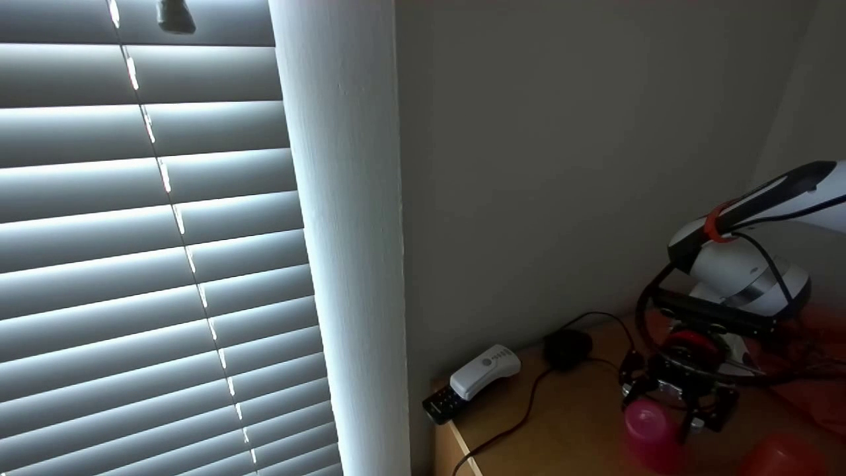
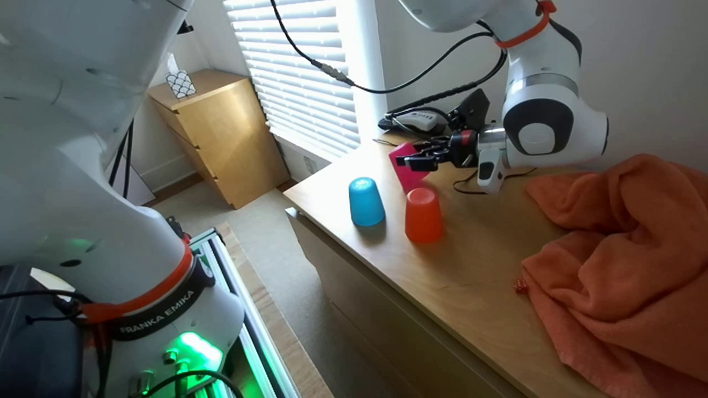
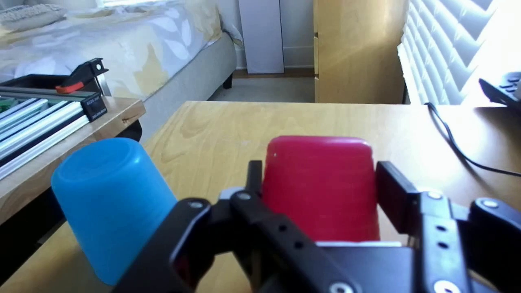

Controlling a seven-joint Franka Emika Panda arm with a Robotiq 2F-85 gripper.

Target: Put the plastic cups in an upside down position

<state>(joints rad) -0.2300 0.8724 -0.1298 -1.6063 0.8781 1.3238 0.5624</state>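
The pink cup (image 2: 406,172) is tilted with its closed end up, and it also shows in an exterior view (image 1: 648,430). In the wrist view the pink cup (image 3: 319,191) fills the space between the fingers of my gripper (image 3: 320,173), which appear to touch both sides. My gripper also shows in both exterior views (image 1: 661,410) (image 2: 412,155). The blue cup (image 2: 366,202) stands upside down near the table edge, and it shows left of the gripper in the wrist view (image 3: 112,207). The orange cup (image 2: 423,216) stands upside down beside it; it is out of the wrist view.
The wooden table (image 2: 470,265) has an orange cloth (image 2: 619,260) heaped at one end. A white device (image 1: 486,370), a dark remote (image 1: 444,403) and a black cable (image 1: 509,430) lie near the wall. Window blinds (image 2: 304,66) are beyond the table's end.
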